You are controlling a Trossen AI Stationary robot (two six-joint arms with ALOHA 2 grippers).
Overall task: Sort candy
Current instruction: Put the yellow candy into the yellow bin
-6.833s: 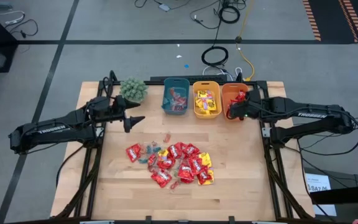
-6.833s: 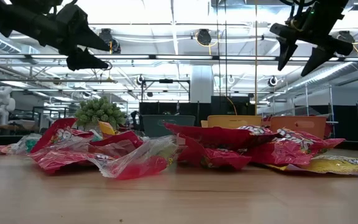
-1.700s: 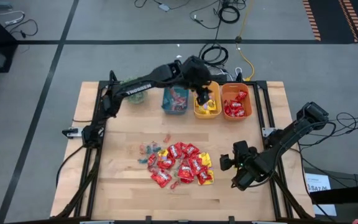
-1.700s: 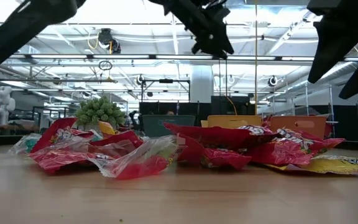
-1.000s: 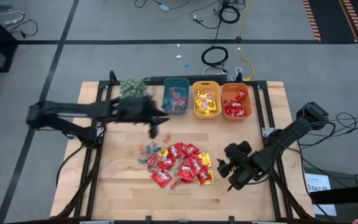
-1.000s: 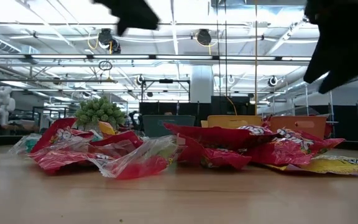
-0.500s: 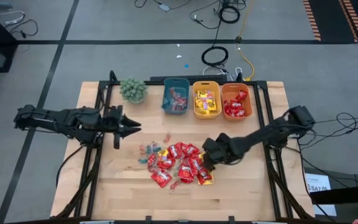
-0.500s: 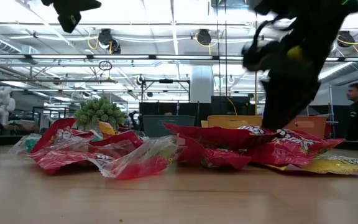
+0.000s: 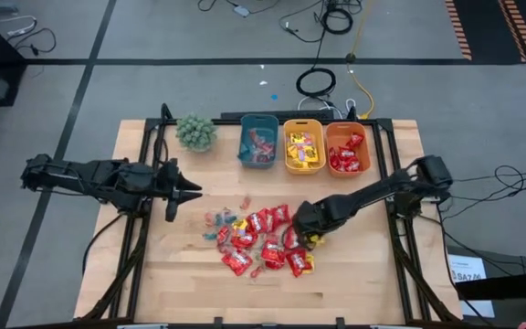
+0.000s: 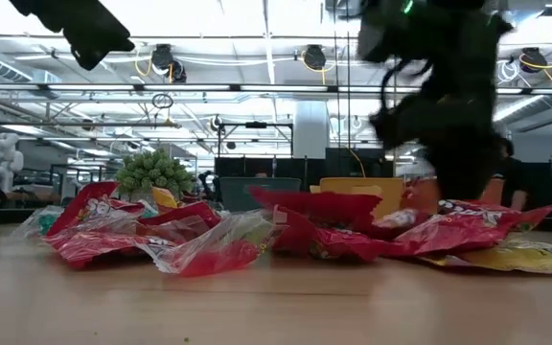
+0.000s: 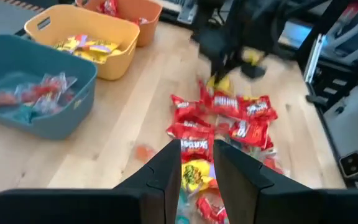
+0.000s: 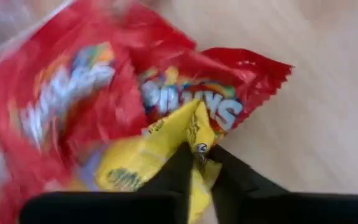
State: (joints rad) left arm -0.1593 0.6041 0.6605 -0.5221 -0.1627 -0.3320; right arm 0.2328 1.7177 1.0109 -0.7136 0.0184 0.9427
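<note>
While the candy [image 9: 261, 239] lies heaped mid-bench, we see the right gripper [image 9: 312, 239] at the heap's right edge, jaws pinched shut on a yellow packet [image 12: 143, 163], likely bound for the yellow bin [image 9: 304, 151]. Its wrist view shows that pinch. Our left gripper [image 9: 187, 193] hovers beside the heap, jaws narrowly apart, empty.
</note>
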